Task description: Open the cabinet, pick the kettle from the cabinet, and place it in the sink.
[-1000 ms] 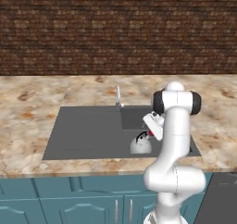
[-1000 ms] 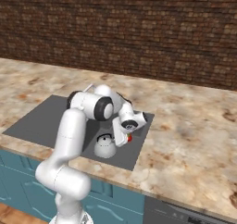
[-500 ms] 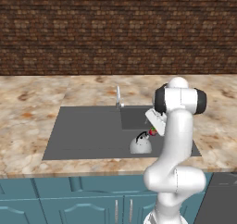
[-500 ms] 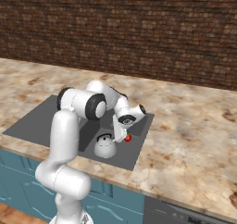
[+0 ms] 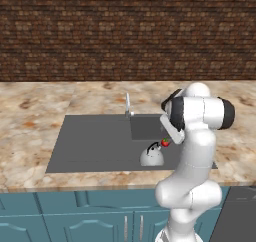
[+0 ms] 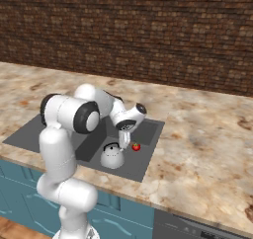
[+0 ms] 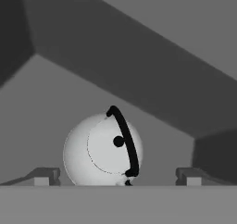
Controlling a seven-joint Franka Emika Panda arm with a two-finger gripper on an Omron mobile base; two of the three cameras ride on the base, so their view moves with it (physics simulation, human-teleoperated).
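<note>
The kettle (image 5: 151, 156) (image 6: 112, 157), silvery-white with a black looped handle, stands upright on the floor of the dark grey sink (image 5: 95, 141) (image 6: 29, 132), at its near right part. My gripper (image 5: 165, 142) (image 6: 134, 145) hangs just above and beside it, open and holding nothing. Looking down from the hand, the kettle (image 7: 102, 149) lies between and below the two widely spread fingertips (image 7: 46, 176), clear of both. The cabinet is in view.
A thin silver faucet (image 5: 127, 105) rises at the sink's back edge. Beige marbled counter (image 5: 30, 121) (image 6: 207, 149) surrounds the basin, with a brick wall (image 5: 125, 31) behind. Teal base cabinets (image 5: 75, 216) and a dark appliance front (image 6: 197, 228) lie under the counter's front edge.
The arm's elbow has swung sideways while the hand stays over the kettle. The kettle has not moved, and the jaws stay wide apart.
</note>
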